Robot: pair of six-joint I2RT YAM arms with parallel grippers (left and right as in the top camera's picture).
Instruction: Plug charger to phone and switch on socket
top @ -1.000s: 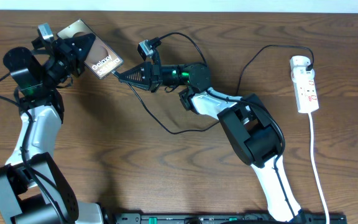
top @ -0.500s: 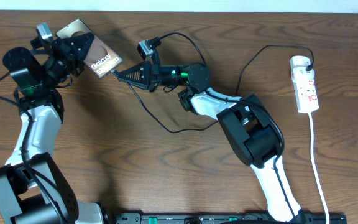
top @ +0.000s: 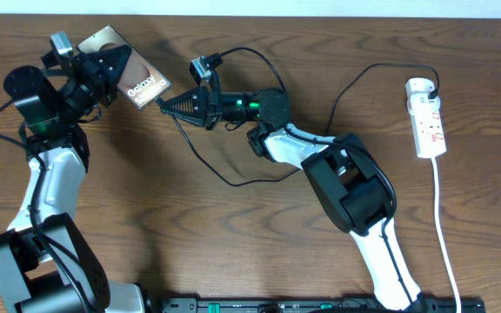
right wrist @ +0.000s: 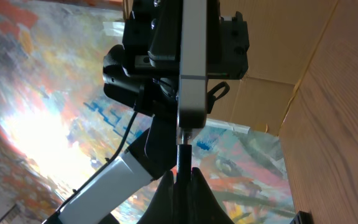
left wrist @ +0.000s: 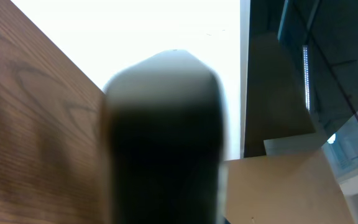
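Observation:
The phone (top: 143,84), brownish with white Galaxy lettering, is lifted off the table at the upper left, with my left gripper (top: 118,69) shut on it. In the left wrist view it is only a blurred dark slab (left wrist: 163,143). My right gripper (top: 164,104) is shut on the charger (top: 233,181) near its connector tip. In the right wrist view the tip (right wrist: 180,138) meets the lower edge of the edge-on phone (right wrist: 191,62), just above my right gripper (right wrist: 180,179). The cable loops across the table to a black plug (top: 430,85) in the white socket (top: 430,126).
The socket's white cord (top: 446,235) runs down the right side toward the front edge. Charger slack arcs behind the right arm (top: 346,187). The left arm (top: 50,183) stands along the table's left side.
My right gripper has edged slightly left toward the phone's lower end, and the charger slack has shifted with it. The left gripper and phone have hardly moved.

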